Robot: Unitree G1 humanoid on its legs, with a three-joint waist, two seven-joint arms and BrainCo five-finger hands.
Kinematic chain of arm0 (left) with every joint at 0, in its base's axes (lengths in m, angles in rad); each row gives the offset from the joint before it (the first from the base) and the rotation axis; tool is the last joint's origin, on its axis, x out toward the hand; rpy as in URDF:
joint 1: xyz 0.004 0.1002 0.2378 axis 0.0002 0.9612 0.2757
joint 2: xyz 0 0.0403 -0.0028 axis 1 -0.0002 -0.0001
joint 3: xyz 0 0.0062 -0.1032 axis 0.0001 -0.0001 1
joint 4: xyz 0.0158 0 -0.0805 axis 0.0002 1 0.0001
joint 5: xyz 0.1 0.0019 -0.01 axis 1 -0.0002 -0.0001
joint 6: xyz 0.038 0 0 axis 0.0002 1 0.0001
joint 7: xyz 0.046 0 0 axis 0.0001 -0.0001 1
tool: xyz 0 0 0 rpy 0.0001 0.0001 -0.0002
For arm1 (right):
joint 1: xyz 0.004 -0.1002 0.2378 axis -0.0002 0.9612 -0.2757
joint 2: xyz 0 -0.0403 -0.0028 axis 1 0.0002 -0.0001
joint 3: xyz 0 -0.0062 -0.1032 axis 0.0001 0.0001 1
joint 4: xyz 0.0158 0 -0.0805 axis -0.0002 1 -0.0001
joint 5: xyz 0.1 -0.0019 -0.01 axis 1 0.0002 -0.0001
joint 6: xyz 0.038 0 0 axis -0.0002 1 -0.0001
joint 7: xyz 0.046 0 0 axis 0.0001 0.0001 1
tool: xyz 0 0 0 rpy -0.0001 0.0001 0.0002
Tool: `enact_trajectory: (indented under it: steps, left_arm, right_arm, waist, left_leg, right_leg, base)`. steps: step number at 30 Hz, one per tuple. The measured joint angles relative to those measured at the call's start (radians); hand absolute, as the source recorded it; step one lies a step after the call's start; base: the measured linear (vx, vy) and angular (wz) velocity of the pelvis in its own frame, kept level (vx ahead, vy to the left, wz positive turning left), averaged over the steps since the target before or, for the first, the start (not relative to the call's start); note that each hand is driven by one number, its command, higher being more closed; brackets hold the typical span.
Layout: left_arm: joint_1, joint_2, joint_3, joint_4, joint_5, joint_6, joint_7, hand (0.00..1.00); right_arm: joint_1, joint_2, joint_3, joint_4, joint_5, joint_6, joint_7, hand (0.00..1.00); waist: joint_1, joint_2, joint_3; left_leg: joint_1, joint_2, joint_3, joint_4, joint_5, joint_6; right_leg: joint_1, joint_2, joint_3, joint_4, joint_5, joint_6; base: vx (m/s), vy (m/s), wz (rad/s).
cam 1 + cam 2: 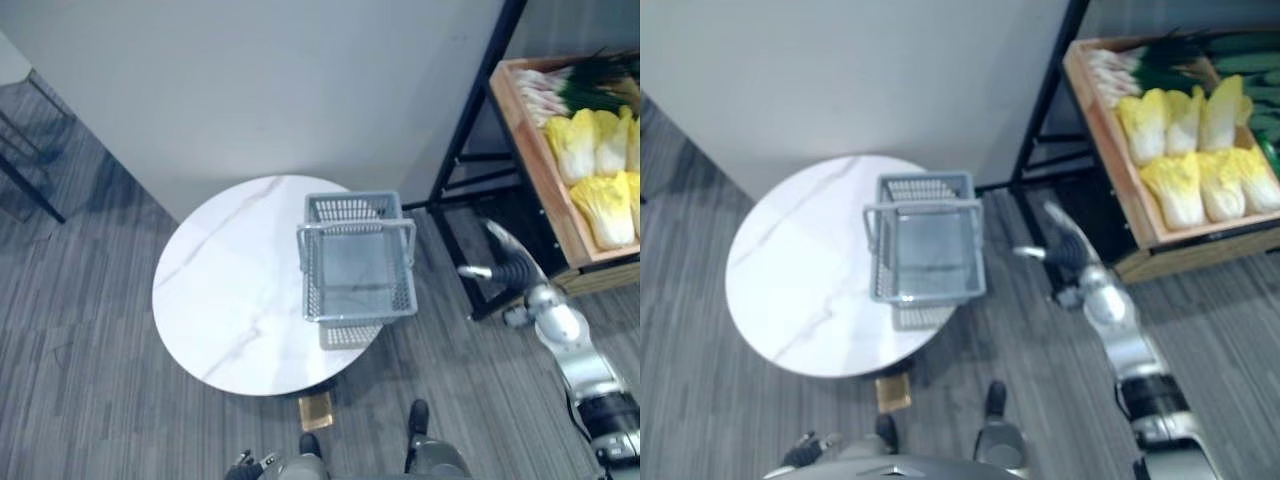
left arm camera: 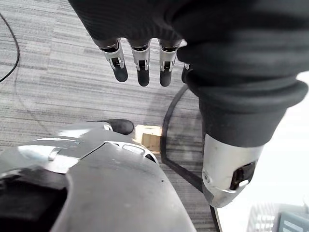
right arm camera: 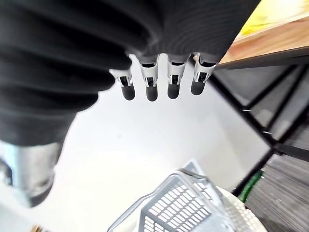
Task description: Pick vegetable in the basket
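A grey plastic mesh basket sits on the right side of a round white marble bench, handles raised, with nothing inside it. Further right, a black metal shelf carries a wooden crate of pale yellow cabbages and, at its far end, what may be green spring onions. The right hand hangs in the air between bench and shelf, its fingers straight and holding nothing. The left hand hangs low at the near edge, its fingers relaxed and holding nothing.
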Motion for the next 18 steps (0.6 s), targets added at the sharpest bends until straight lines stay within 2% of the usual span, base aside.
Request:
enact_trajectory:
  steps: [4,6,10,12,18]
  left_arm:
    - [-0.022,0.004,0.006,-0.002,-0.003,-0.002,0.014,0.00]
    - [-0.042,0.006,0.012,-0.028,-0.010,-0.004,0.025,0.00]
    - [-0.057,0.006,0.022,-0.032,-0.024,-0.004,0.039,0.00]
    - [-0.057,0.006,0.023,-0.033,-0.057,-0.004,0.040,0.00]
    - [-0.080,0.007,0.023,-0.042,-0.059,-0.014,0.056,0.00]
  right_arm:
    - [-0.267,-0.009,0.157,0.105,-0.036,0.003,0.000,0.00]
    - [-0.446,-0.008,0.235,0.218,-0.039,0.007,-0.001,0.00]
    - [-0.600,-0.001,0.261,0.352,-0.077,0.028,-0.006,0.00]
    - [-0.644,0.003,0.260,0.416,-0.103,0.039,-0.029,0.00]
    - [-0.705,0.039,0.258,0.564,-0.153,0.069,-0.040,0.00]
  waist:
    - [0.032,-0.021,0.053]
    - [0.060,-0.026,0.087]
    - [0.107,-0.025,0.121]
    - [0.108,-0.025,0.140]
    - [0.111,-0.023,0.183]
  left_leg:
    - [-0.035,0.001,-0.036,0.021,0.005,0.007]
    - [-0.066,0.001,-0.062,0.034,0.010,0.013]
    - [-0.107,0.001,-0.089,0.038,0.021,0.013]
    - [-0.125,-0.003,-0.108,0.044,0.022,0.015]
    - [-0.141,-0.008,-0.117,0.045,0.025,0.019]
  right_leg:
    - [-0.005,-0.004,-0.020,-0.001,0.006,-0.007]
    - [-0.016,-0.004,-0.027,-0.006,0.010,-0.011]
    - [-0.035,-0.005,-0.041,-0.014,0.023,-0.022]
    - [-0.038,-0.009,-0.040,-0.015,0.026,-0.023]
    - [-0.047,-0.014,-0.040,-0.016,0.027,-0.021]
  base:
    - [-0.01,-0.018,0.27]
    - [-0.06,-0.015,0.30]
    - [-0.02,-0.008,0.23]
    - [-0.01,0.021,0.19]
    - [0.00,0.015,0.06]
